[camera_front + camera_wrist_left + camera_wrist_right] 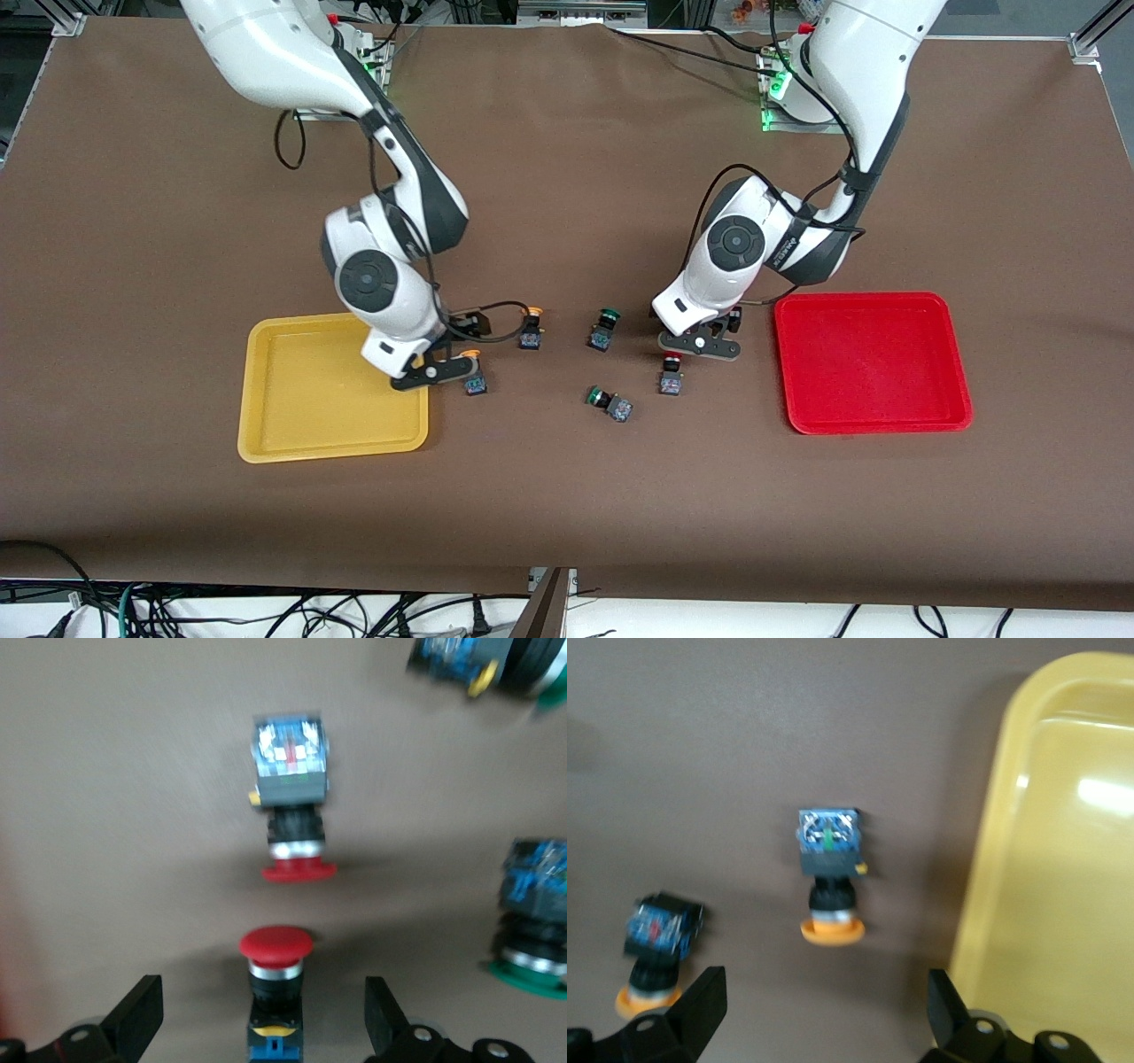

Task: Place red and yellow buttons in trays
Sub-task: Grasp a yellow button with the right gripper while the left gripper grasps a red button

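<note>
Under the left hand (700, 344), one red button (275, 988) half-hidden

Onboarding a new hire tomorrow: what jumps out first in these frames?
Two bright trays, both holding nothing: the yellow tray at the right arm's end of the table, the red tray at the left arm's end. Between them, small buttons lie scattered on the brown table. The right gripper hangs open by the yellow tray's edge, the left gripper open over a red button.
</note>
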Available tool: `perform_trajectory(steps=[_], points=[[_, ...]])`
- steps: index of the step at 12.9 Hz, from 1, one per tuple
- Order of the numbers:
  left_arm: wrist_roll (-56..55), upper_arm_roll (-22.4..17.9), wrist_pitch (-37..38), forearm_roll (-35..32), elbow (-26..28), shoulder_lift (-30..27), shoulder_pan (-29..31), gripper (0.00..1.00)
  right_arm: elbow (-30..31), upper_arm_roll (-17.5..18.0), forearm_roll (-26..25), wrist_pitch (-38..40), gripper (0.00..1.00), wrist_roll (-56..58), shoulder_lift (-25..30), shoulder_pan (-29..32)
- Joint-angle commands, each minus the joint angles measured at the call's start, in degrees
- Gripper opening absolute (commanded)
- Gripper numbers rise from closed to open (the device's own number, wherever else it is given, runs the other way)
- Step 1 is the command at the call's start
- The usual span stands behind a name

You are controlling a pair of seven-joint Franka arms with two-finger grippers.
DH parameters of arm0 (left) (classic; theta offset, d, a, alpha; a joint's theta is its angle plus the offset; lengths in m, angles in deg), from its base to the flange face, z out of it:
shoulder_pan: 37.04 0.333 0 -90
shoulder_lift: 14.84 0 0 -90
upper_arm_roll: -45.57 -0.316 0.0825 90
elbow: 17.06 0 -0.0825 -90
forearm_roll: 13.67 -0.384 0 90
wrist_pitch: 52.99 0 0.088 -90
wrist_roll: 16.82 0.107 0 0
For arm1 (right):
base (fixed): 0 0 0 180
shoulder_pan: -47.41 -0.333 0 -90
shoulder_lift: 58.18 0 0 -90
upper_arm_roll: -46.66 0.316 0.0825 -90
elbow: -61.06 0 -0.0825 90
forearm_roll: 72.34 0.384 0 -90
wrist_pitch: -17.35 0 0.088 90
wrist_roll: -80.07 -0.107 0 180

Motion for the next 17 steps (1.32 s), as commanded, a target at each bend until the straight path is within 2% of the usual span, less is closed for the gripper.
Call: perform_trajectory(steps=[1,2,3,4,5,6,8,9,11,14,15,17], points=[[-1.72,-0.64,-2.6,-1.09,3.87,-1.74,-1.4,1.0,-2.31,-0.18,1.6,-4.65,0.98,-1.72,-4.34,-0.98],[-1.99,-0.64,-2.69,-1.01,3.87,-0.87,-1.58,1.0,-2.48,-0.18,1.51,-4.92,0.96,-1.81,-5.74,-1.25],[-1.99,-0.55,-2.69,-1.09,3.87,-0.34,-1.58,0.96,-3.44,-0.18,1.51,-6.06,0.92,-1.81,-7.24,-1.17],[-1.99,-0.64,-2.6,-1.09,3.96,-0.16,-2.02,0.64,-3.8,-0.18,1.51,-7.2,0.84,-1.72,-8.21,-1.17],[-1.99,-0.73,-2.6,-1.09,3.96,-0.16,-2.81,0.28,-3.97,-0.18,1.86,-7.65,0.66,-1.64,-8.56,-1.08],[-1.81,-0.73,-2.6,-1.09,3.79,-0.24,-2.81,0.13,-4.06,-0.18,3.34,-7.3,0.44,-0.94,-8.39,-0.64],[-0.59,-1.16,-1.47,-1.09,3.43,-1.03,-2.29,0.07,-4.33,-0.18,4.67,-5.03,0.02,-0.32,-7.78,0.85],[0.29,-1.86,-0.24,-1.18,3.35,-1.21,-2.2,0.03,-4.33,-0.27,4.59,-3.36,0.0,-0.32,-7.43,1.03],[4.92,-5.63,5.1,-6.86,1.78,-3.57,-2.02,0.0,-4.33,-0.79,4.24,-0.72,0.0,0.03,-4.72,1.03],[13.72,-6.18,24.68,-7.33,-7.17,-4.82,1.74,0.03,-4.33,-0.89,3.88,6.56,0.0,6.07,-0.06,4.35],[16.88,-6.26,27.51,-7.33,-9.38,-4.73,3.32,0.04,-4.33,-0.97,3.8,8.24,0.0,10.01,0.83,5.94],[26.61,-6.26,27.9,-7.6,-10.1,-4.55,8.84,0.05,-4.24,-2.28,2.14,7.82,0.0,20.46,0.84,8.67]])
